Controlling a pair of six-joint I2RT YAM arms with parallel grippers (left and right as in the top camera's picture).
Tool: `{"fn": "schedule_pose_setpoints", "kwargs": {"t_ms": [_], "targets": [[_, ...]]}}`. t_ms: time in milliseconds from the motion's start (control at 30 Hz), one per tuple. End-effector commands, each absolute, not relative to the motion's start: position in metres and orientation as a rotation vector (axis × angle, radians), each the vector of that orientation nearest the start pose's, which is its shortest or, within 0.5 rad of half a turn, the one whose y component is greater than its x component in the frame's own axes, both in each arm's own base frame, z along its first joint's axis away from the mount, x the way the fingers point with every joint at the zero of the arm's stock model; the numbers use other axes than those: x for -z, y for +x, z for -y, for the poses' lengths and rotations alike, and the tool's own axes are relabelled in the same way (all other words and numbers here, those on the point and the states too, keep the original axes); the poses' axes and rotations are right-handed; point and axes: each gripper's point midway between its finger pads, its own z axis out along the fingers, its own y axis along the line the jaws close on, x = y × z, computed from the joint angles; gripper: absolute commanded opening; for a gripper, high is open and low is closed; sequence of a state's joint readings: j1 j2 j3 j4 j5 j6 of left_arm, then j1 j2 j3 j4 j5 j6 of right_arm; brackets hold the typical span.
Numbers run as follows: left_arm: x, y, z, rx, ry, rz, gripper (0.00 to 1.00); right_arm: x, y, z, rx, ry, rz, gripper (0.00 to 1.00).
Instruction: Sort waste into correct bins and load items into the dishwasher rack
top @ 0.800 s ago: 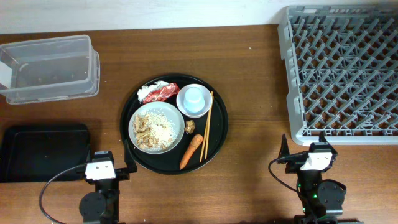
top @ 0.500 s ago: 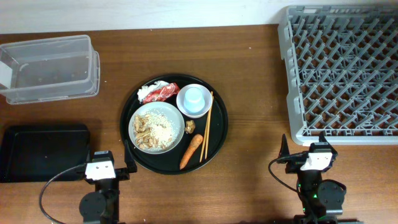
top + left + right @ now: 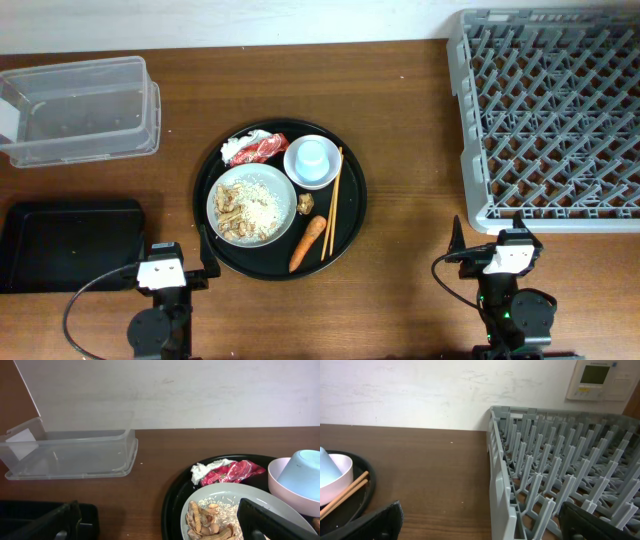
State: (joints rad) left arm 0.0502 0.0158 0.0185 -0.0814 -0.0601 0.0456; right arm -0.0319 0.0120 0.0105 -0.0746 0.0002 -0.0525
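Observation:
A white plate with rice-and-peanut scraps sits on a round black tray. With it are a pinkish-white bowl holding a light-blue cup, two chopsticks, a carrot, a brown lump, a red wrapper and white tissue. The clear tub is at the far left and the flat black tray at the near left. The grey rack is at the right. My left gripper and right gripper are open and empty at the near edge.
The left wrist view shows the tub, wrapper and bowl ahead of the open left gripper. The right wrist view shows the rack's near corner between the fingers of the right gripper. A white wall stands behind the table.

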Motion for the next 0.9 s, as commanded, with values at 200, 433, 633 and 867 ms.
{"fn": "schedule_pose_setpoints", "kwargs": {"t_ms": [200, 433, 633, 867], "targets": [[-0.156, 0.245, -0.025, -0.142, -0.043, -1.652, 0.99, -0.155, 0.246, 0.008, 0.062, -0.007, -1.651, 0.98], [-0.156, 0.245, -0.025, -0.142, -0.043, -1.652, 0.99, -0.155, 0.246, 0.008, 0.062, -0.007, -1.651, 0.98], [-0.156, 0.245, -0.025, -0.142, -0.043, -1.652, 0.99, -0.155, 0.246, 0.008, 0.062, -0.007, -1.651, 0.98], [-0.158, 0.246, -0.013, -0.057, -0.025, -1.646, 0.99, -0.155, 0.246, 0.008, 0.062, -0.007, -1.651, 0.98]]}}
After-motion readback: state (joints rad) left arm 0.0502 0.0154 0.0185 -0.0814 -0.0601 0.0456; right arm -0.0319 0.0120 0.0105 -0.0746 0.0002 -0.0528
